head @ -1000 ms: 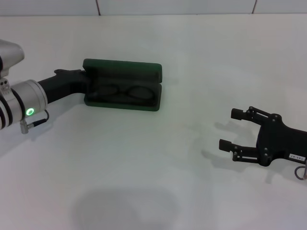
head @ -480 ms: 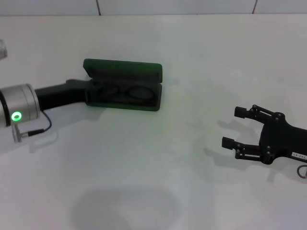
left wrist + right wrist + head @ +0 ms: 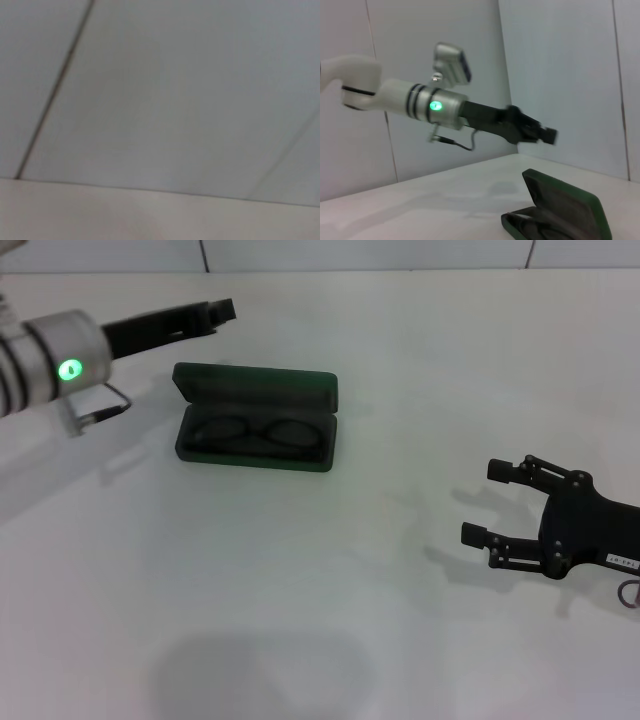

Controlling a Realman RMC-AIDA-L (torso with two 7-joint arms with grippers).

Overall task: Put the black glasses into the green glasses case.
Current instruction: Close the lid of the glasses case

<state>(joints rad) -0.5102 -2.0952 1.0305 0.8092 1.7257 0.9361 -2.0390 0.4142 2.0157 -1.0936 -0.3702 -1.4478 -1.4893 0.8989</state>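
The black glasses [image 3: 255, 430] are lying inside the green glasses case [image 3: 257, 418], folded down against the dark lining of the tray; the lid stands up behind them, still open, so the placing looks done and only the closing, if wanted, is left; nothing else shows in the case.

The left gripper [image 3: 222, 309] hangs in the air behind and to the left of the case, well clear of it and touching nothing; my read is that it is lifted like this to keep out of the lid's way; its fingers are closed, the head view showing them side-on as one dark bar and the right wrist view giving a single, smeared tip; the left wrist view looks at bare wall and the worktop's far edge, no help there.

The right gripper [image 3: 478, 502] sits low over the white worktop [image 3: 330, 580] far off to the right, well apart from the case; its fingers [image 3: 498, 471] are spread wide and hold nothing; parked, by the look of it, leaving the left arm to work alone; from its wrist view the case shows low in the corner, lid raised, with the left arm above it.
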